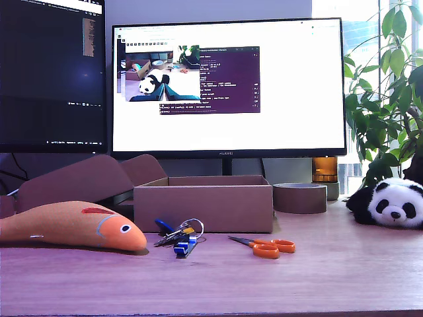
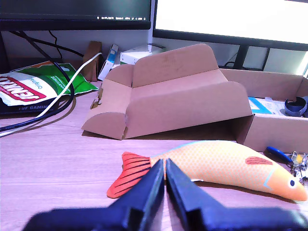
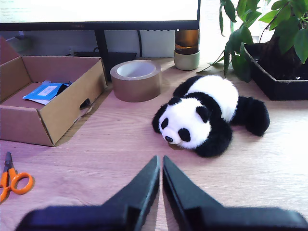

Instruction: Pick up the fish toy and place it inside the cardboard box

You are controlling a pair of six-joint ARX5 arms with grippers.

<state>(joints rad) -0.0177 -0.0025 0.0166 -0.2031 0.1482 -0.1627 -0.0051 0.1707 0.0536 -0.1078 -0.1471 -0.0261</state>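
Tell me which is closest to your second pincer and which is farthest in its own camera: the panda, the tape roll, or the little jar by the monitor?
Going by my second wrist view, from my second pincer:
1. The panda plush, lying on the desk just ahead of the tips.
2. The tape roll, farther back, beside the cardboard box.
3. The little jar, farthest, at the back by the monitor.

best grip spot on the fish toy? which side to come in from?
Grip the fish toy across its body, just ahead of the red tail. It lies flat and long on the desk, so coming from above with the jaws spanning its width probably suits. My first gripper sits shut at the tail end and must open first. The cardboard box stands close behind the fish.
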